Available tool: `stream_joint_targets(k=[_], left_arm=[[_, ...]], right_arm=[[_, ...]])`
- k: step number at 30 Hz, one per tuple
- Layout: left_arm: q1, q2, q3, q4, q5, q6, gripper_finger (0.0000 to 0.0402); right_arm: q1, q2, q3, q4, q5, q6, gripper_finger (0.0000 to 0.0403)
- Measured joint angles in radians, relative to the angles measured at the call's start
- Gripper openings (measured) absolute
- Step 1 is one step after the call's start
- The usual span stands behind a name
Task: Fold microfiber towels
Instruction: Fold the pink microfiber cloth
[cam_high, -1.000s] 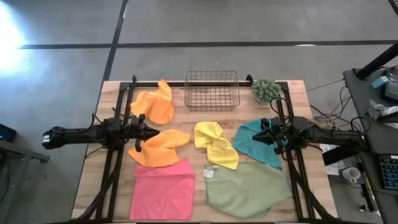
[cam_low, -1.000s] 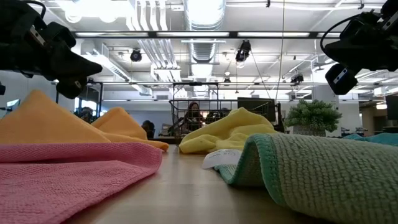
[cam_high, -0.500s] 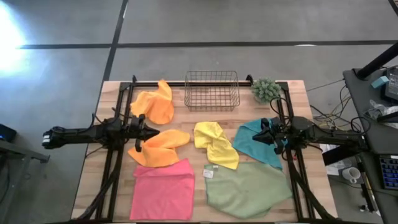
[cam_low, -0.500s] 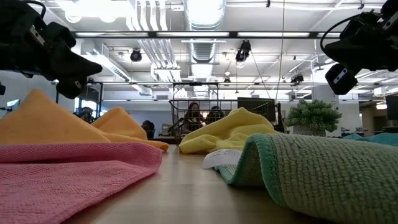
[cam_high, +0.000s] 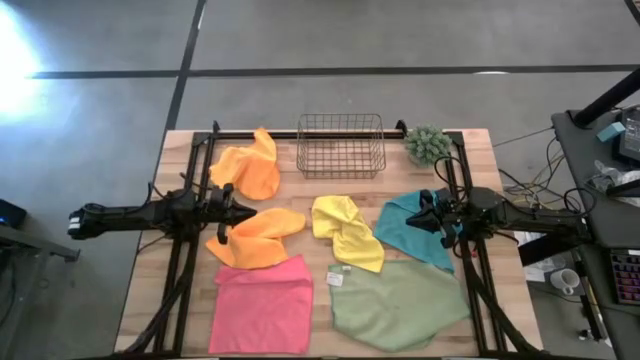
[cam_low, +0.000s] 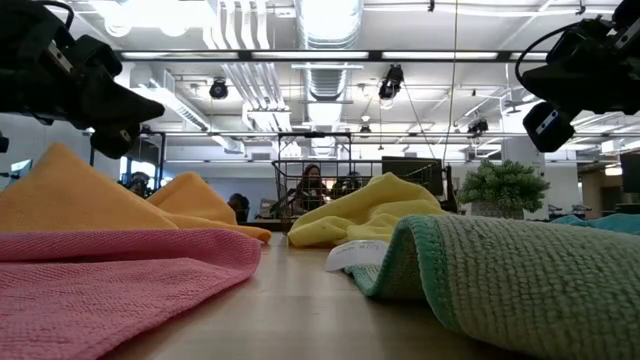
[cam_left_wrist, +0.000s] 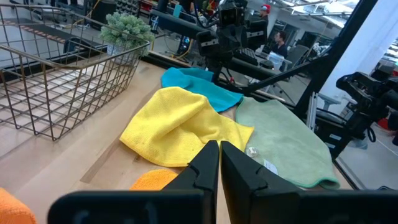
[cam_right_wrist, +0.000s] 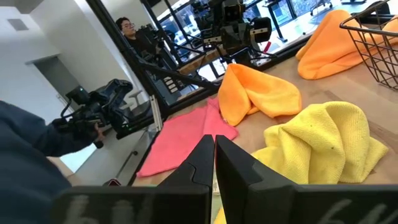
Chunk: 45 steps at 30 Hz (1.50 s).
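Six microfiber towels lie loose on the wooden table: two orange ones (cam_high: 248, 170) (cam_high: 258, 238) at the left, a crumpled yellow one (cam_high: 347, 230) in the middle, a teal one (cam_high: 415, 236) at the right, a flat pink one (cam_high: 262, 305) at the near left and a larger light green one (cam_high: 398, 302) with a white tag at the near right. My left gripper (cam_high: 248, 213) hovers shut above the left side, beside the nearer orange towel. My right gripper (cam_high: 412, 222) hovers shut over the teal towel. Both hold nothing.
A wire basket (cam_high: 340, 146) stands at the far middle of the table, a small green fuzzy plant (cam_high: 428, 144) at the far right. Black frame rails (cam_high: 180, 270) run along both table sides. A person (cam_right_wrist: 127, 28) shows in the room beyond the table.
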Motion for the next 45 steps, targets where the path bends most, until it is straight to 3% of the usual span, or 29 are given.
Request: stream_joint_targets(k=[8, 20, 29, 33, 38, 42, 45], left_arm=[[0.0, 0.0, 0.0, 0.0, 0.0, -0.022, 0.0002], [0.0, 0.0, 0.0, 0.091, -0.011, -0.027, 0.0002], [0.0, 0.008, 0.0, 0.121, -0.011, -0.028, 0.0005], [0.0, 0.031, 0.0, 0.123, -0.012, -0.054, 0.0038], [0.0, 0.069, 0.0, 0.146, -0.012, -0.064, 0.0114], [0.0, 0.088, 0.0, 0.244, -0.009, -0.159, 0.0165], [0.0, 0.099, 0.0, 0.363, 0.022, -0.184, 0.0181]], right_arm=[[0.0, 0.0, 0.0, 0.0, 0.009, -0.001, 0.0009], [0.0, 0.0, -0.001, -0.005, 0.18, -0.041, 0.0009], [0.0, 0.0, -0.001, -0.001, 0.182, -0.041, 0.0009], [0.0, 0.0, -0.001, 0.0, 0.182, -0.041, 0.0009], [0.0, 0.0, -0.001, 0.0, 0.185, -0.041, 0.0009], [0.0, 0.0, -0.001, 0.0, 0.208, -0.015, 0.0009], [0.0, 0.0, -0.001, 0.0, 0.208, 0.009, 0.0009]])
